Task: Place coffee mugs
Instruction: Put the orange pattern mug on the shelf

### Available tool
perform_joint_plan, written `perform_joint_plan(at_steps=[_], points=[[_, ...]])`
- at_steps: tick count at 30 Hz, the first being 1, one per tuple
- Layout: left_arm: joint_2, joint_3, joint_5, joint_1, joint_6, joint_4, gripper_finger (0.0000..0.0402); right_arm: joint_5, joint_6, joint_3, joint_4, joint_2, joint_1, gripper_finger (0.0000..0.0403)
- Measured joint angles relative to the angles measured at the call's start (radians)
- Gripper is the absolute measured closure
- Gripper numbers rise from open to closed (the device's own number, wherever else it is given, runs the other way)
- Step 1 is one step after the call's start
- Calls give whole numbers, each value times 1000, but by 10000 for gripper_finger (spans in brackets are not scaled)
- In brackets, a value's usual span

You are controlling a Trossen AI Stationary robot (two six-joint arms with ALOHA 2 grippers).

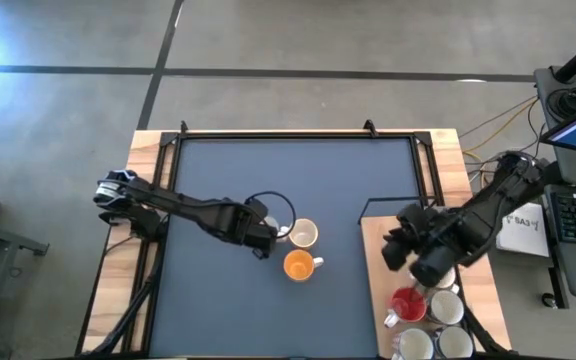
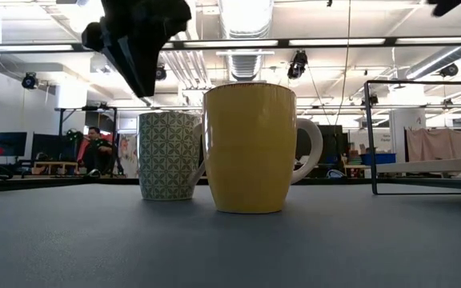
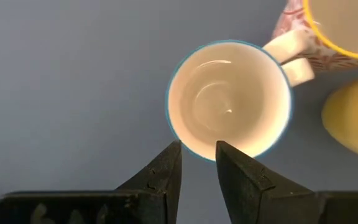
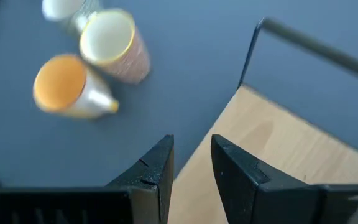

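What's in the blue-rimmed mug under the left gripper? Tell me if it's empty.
Empty. The left wrist view looks straight down into the blue-rimmed mug and shows only its bare white bottom.

Grey concrete floor (image 1: pixel 298 40); ceiling strip lights (image 2: pixel 326 42) over distant desks.

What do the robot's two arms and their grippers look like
Both arms are dark, nearly black, built of jointed segments. The left arm has thin pale bands at its base end. Each ends in a gripper with two flat, wedge-shaped black fingers: left gripper, right gripper. The right arm looks bulkier at the wrist. No markings are legible.
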Motion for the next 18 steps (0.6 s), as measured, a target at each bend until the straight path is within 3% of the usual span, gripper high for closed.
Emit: perform_joint_plan(at_steps=[5,18], points=[[-13,2,-9,-18,58,-1,319,67,-56,-25,76,0,-100,307],[-175,-4,-53,-27,182,-147,319,23,-131,-174,503,0,-271,307]])
